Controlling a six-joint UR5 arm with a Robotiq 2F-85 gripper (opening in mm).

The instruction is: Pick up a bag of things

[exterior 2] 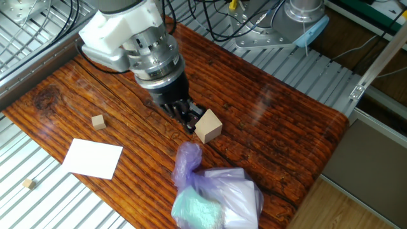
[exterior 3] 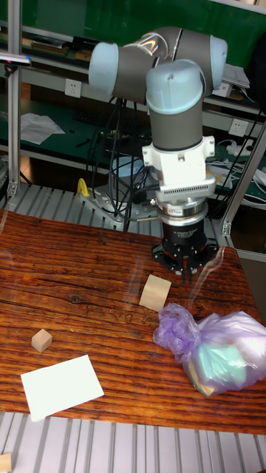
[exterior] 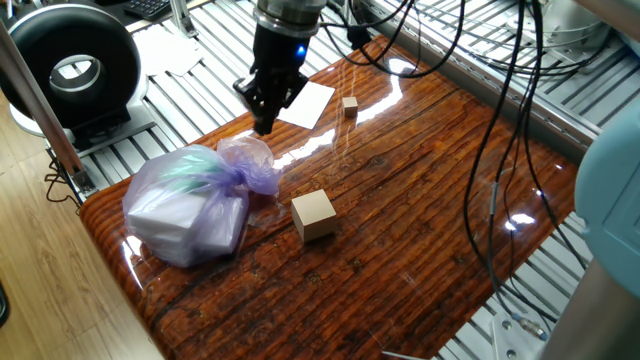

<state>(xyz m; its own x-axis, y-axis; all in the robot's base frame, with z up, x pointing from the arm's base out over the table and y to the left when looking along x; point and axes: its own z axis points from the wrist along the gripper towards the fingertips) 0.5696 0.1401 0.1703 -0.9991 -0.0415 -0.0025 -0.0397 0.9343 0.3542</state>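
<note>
The bag of things is sitting at the table's corner, its knotted ruffle pointing toward me along the bag's long axis. My gripper is hanging just above and beyond that ruffle, fingers drawn narrow with nothing between them. I judge I am needing to descend onto the knot.
</note>
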